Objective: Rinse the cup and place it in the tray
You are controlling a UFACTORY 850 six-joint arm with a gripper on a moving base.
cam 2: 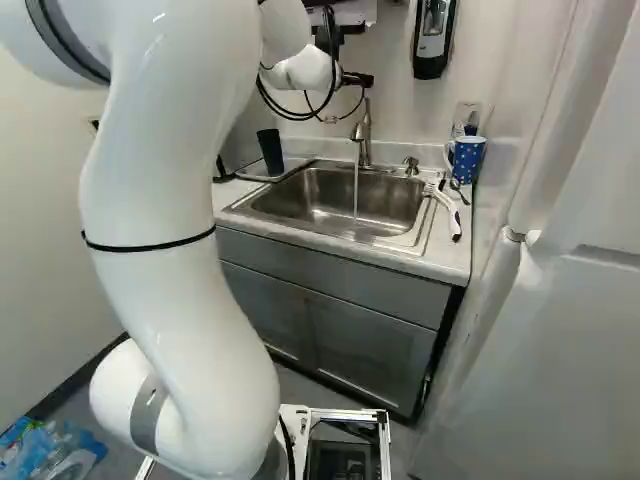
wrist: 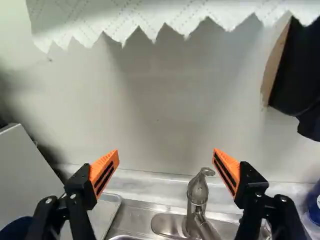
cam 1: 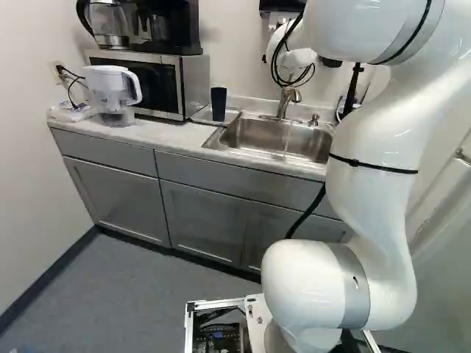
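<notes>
Gripper (cam 2: 357,79): positioned above the sink (cam 2: 345,190), directed at the wall (wrist: 165,90). Fingers stand wide apart; the orange pads (wrist: 105,169) face each other with nothing held between them. Upper boundary: the toothed edge of a paper towel (wrist: 150,17) hangs above and ahead of the fingers. Lower boundary: in the wrist view, the top of the faucet (wrist: 198,192) stands ahead and low, within the span of the fingers and nearer the finger on the soap dispenser side. Side boundaries: the black soap dispenser (cam 2: 434,38) is fixed to the wall on one side; the microwave (wrist: 25,175) presents its corner on the opposite side. Open room lies between the fingers, ahead toward the bare wall, between towel edge and faucet. Water (cam 2: 356,190) runs from the faucet into the sink. The cup (cam 1: 218,104), dark in colour, stands upright on the metal tray (wrist: 107,212), between the microwave and the sink. Relative to the gripper, the cup is lower and off to the microwave side, apart from both fingers. The blue spotted mug (cam 2: 467,158) stands on the counter (cam 2: 455,255) at the opposite side of the sink.
</notes>
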